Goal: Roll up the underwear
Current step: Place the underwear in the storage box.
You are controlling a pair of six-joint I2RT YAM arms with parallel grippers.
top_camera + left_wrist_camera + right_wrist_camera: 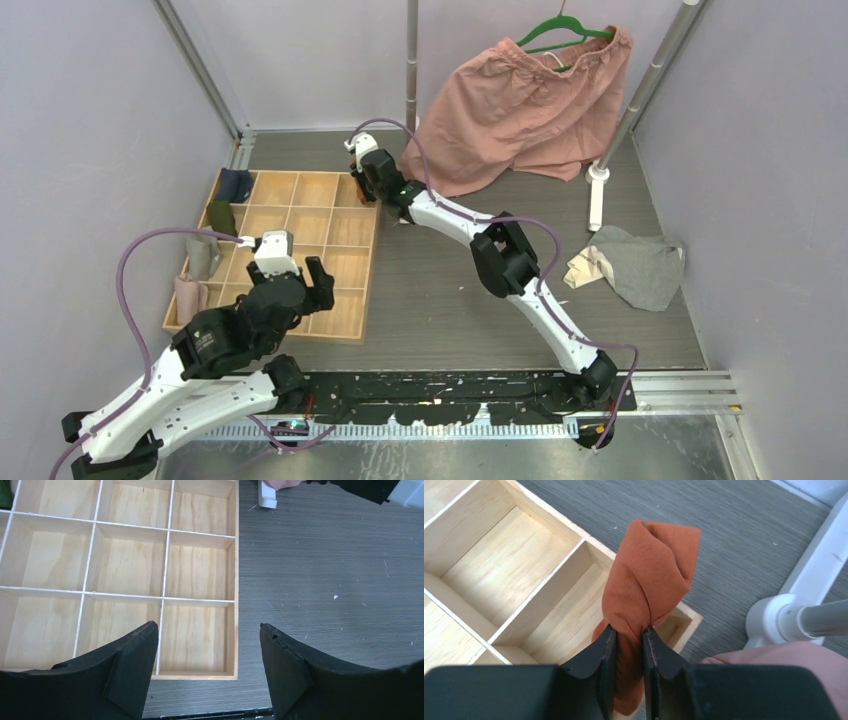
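Note:
The rust-orange underwear (649,580) is a twisted roll, and my right gripper (629,630) is shut on its lower part. It hangs over the far right corner compartment of the wooden tray (514,570). From above, the right gripper (366,185) stands at that tray corner and hides the roll. The grey underwear (645,268) lies crumpled on the table at the right, its cream trim toward the left. My left gripper (209,630) is open and holds nothing. It hovers over the tray's near right corner (296,290).
The tray's (300,215) left column holds several rolled garments: dark blue (235,185), green (220,215), grey (203,255), pink (190,295). Big pink shorts (520,110) hang on a green hanger at the back. A white stand foot (774,620) sits close to the right gripper.

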